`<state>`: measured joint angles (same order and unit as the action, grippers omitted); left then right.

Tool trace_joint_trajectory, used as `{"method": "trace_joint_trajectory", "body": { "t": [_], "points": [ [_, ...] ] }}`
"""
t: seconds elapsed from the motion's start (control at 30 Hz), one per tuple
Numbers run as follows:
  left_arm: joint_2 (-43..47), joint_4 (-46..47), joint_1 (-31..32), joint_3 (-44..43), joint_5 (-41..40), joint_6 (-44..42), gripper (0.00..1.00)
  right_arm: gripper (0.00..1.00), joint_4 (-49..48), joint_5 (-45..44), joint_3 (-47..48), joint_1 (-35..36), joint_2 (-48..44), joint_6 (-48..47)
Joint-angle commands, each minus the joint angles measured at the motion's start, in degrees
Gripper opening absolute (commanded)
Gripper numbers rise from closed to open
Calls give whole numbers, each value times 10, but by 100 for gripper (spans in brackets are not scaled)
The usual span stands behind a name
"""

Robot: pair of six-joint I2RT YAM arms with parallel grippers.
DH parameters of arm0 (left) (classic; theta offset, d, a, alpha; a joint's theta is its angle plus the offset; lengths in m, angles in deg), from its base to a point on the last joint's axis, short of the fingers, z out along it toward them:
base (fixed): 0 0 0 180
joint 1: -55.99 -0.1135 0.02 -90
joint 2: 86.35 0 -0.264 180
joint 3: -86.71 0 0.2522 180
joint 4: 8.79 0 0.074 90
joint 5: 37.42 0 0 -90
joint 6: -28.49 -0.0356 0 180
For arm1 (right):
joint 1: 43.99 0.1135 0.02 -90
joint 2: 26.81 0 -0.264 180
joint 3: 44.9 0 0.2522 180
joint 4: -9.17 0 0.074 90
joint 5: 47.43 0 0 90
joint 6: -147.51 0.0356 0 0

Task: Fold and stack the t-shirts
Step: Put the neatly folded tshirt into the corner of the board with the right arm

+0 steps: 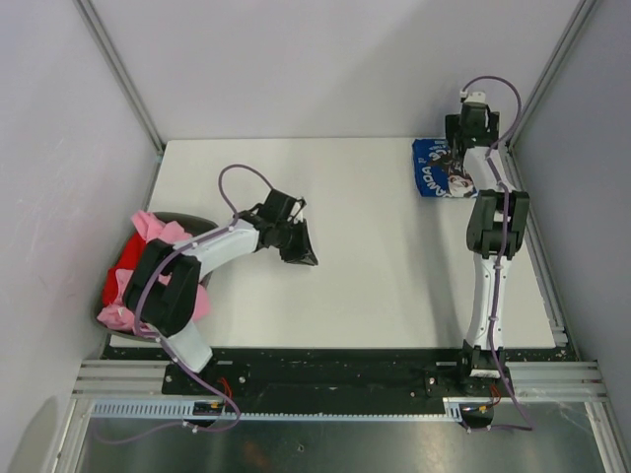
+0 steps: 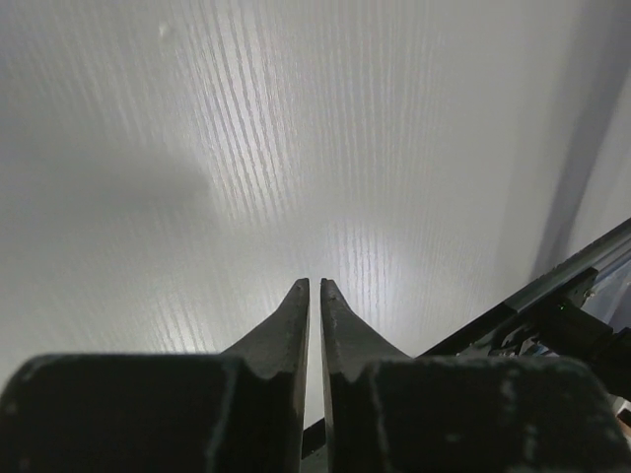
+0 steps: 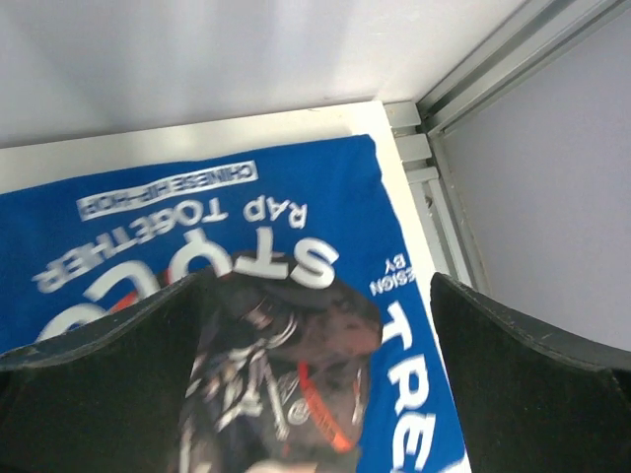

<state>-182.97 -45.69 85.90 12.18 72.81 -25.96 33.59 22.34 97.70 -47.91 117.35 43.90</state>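
left arm (image 1: 222, 246): jaws nearly together; right arm (image 1: 488, 286): jaws spread wide.

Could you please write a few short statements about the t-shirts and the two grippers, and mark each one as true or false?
1. The royal blue cloth t-shirt with white lettering lies at the far right corner of the white table. True.
2. The light pink t-shirt and the red t-shirt lie heaped together at the left side. True.
3. The right gripper is shut on the blue t-shirt. False: its jaws stand wide open above it.
4. The left gripper holds the pink t-shirt. False: it is shut, empty, over bare table.
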Motion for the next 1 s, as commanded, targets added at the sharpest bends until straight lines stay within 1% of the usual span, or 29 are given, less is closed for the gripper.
{"method": "trace_joint_trajectory", "body": {
  "t": [0.0, 0.1, 0.2, 0.33, 0.4, 0.47, 0.5, 0.53, 0.57, 0.6, 0.63, 0.67, 0.73, 0.83, 0.97],
  "points": [
    [56, 5, -18, -8, -18, -24, 13, 99, 10, -41, -46, 44, -138, 60],
    [84, 5, -26, 1, -33, -31, 14, 99, 52, -41, -103, 82, -206, 116],
    [120, 6, -28, 16, -56, -37, 16, 99, 92, 0, -182, 120, -296, 201],
    [186, 7, -28, 45, -80, -37, 20, 99, 82, 81, -381, 169, -439, 311],
    [224, 7, -29, 70, -96, -43, 27, 99, 69, 130, -477, 188, -506, 367],
    [261, 6, -28, 96, -112, -49, 37, 99, 60, 177, -555, 207, -563, 404],
    [280, 6, -28, 108, -120, -51, 45, 99, 60, 186, -587, 217, -586, 417],
    [299, 6, -28, 120, -127, -52, 55, 99, 60, 200, -616, 229, -607, 424],
    [318, 6, -28, 132, -134, -51, 67, 99, 62, 208, -638, 238, -630, 430],
    [337, 7, -28, 144, -138, -49, 83, 100, 65, 213, -659, 246, -647, 437],
    [357, 7, -28, 156, -141, -47, 91, 99, 67, 225, -676, 250, -667, 441],
    [379, 7, -28, 167, -145, -44, 95, 99, 68, 234, -694, 252, -686, 448],
    [412, 7, -28, 185, -156, -43, 98, 99, 69, 243, -722, 251, -723, 457],
    [457, 6, -28, 207, -173, -43, 99, 99, 72, 245, -745, 248, -765, 460],
    [493, 5, -28, 225, -179, -43, 99, 99, 87, 250, -752, 245, -787, 458]
  ]
}}
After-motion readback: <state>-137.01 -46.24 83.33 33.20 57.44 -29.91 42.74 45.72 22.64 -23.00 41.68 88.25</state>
